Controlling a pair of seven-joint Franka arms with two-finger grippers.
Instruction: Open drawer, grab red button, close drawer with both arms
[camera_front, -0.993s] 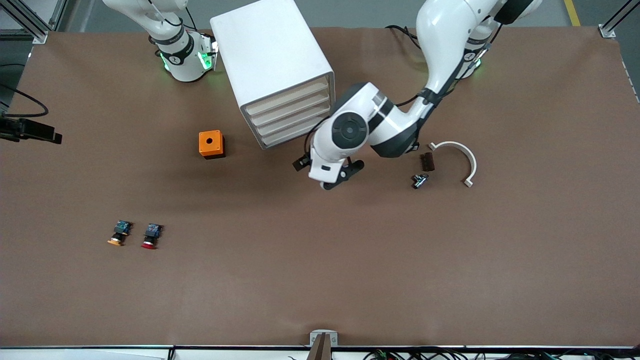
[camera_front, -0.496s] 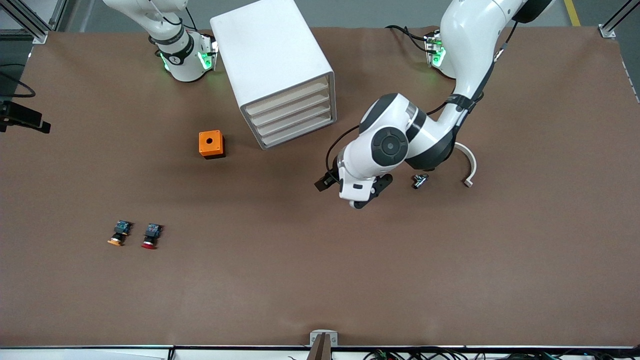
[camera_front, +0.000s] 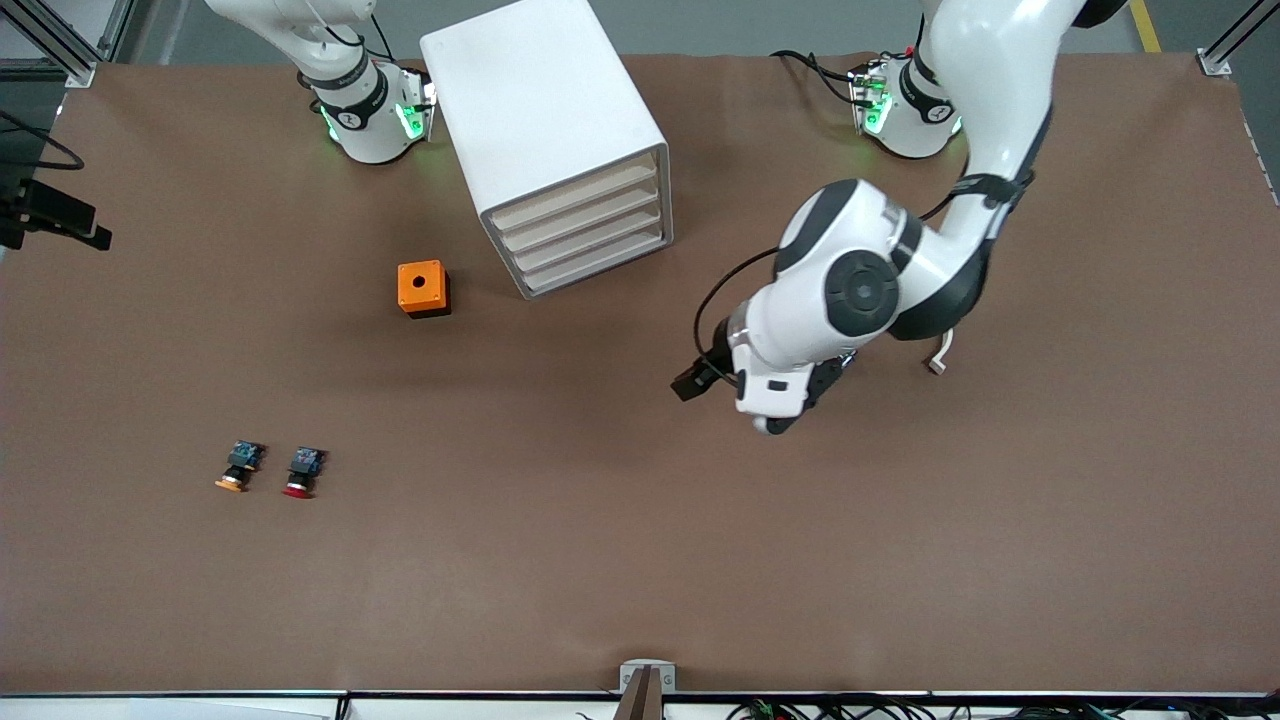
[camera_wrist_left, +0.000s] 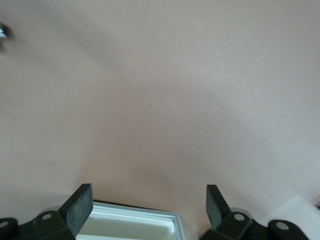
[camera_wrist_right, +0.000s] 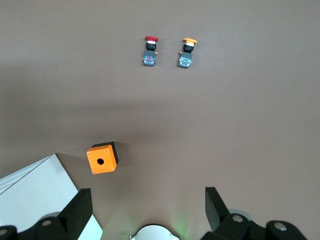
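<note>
Since the earlier frames, we see the left arm (camera_front: 930, 230) has swung away from the drawer cabinet (camera_front: 550, 130) toward its own end of the table, and its wrist now covers the small dark parts that lay beside the curved white piece (camera_front: 940, 355). We note the brown table (camera_front: 640, 560) looks matte and even, and the cabinet is a smooth white box with four pale drawer fronts, all closed. We find the left gripper (camera_wrist_left: 149, 210) hanging over bare table with its fingers spread wide and nothing between them; the right gripper (camera_wrist_right: 148, 210), waiting up near its base, is spread wide and empty too. We see the orange box (camera_front: 422, 288), a cube with a round hole. The button (camera_front: 301, 472) lies on its side near the right arm's end, beside the orange-capped button (camera_front: 237, 467), long axis toward the camera, red round cap nearest it, blue back toward the cabinet.
</note>
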